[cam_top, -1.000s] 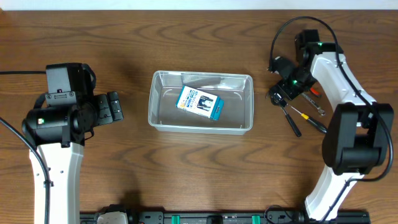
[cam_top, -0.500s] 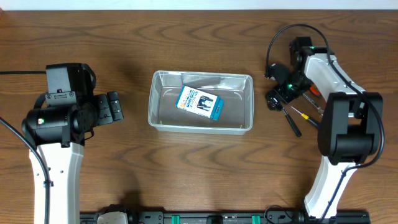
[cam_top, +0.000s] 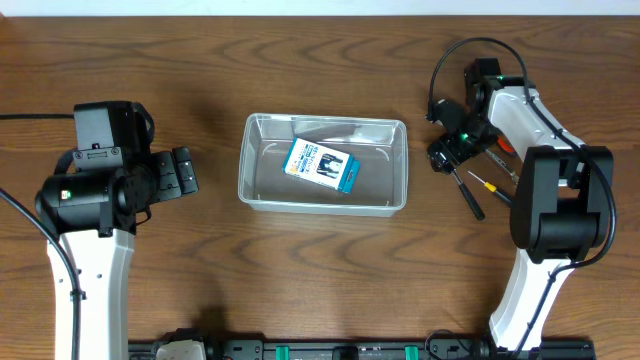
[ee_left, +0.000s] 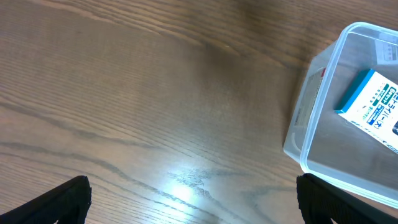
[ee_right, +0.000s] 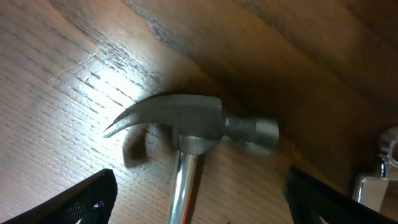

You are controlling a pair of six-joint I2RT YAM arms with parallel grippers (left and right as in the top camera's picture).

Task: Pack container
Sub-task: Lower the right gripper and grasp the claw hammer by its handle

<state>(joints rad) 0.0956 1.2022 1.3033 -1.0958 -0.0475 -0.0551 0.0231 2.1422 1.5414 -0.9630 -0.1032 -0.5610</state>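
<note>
Plainly, the container (cam_top: 256,175) sat near the middle of the wooden table (cam_top: 320,285), between the two arms and apart from both. It was a clear, shallow bin with rounded corners, and a small blue-and-white box (cam_top: 321,166) lay flat inside it, turned a little askew, with bare floor around it. From the left wrist camera, two rounded corners of the container (ee_left: 309,146) and an end of the box (ee_left: 368,106) showed at the right of the view. The left gripper (cam_top: 181,172) hung over bare wood well to the left of the bin, and its fingers (ee_left: 62,200) were spread wide with nothing between them. On the other side, the right gripper (cam_top: 444,157) was down low just to the right of the container, over a claw hammer (cam_top: 469,197) lying on the table. The right wrist view showed the hammer's steel head (ee_right: 193,121) close up, with its shaft running back between the fingers (ee_right: 84,204). They stood wide apart on either side of the shaft, and neither seemed to touch it. Some smaller hand tools (cam_top: 497,189) lay just beside the hammer. A silvery metal piece (ee_right: 380,180) showed at the edge of that view, too cropped for me to tell what it was.
</note>
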